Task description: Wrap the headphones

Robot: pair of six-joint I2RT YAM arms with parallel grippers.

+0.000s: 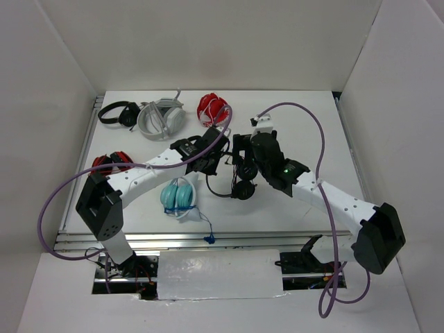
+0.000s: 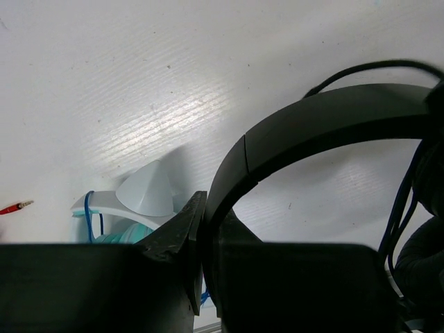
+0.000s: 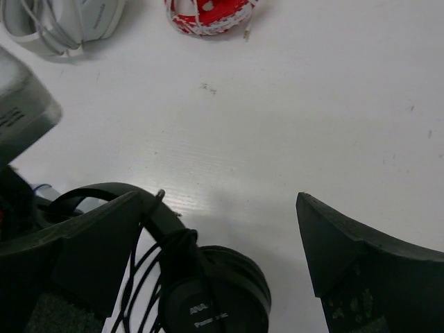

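the left tool is clamped tight on the thin headband of the black headphones, at the middle of the worktop between the two arms. one earcup lies just beside the right tool, whose jaws stand wide apart with nothing in them. the set looks light. its band seems springy but stiff enough to hold, and its pads soft. the thin cable looks limp and slippery, so it is best pinched gently near the earcup.
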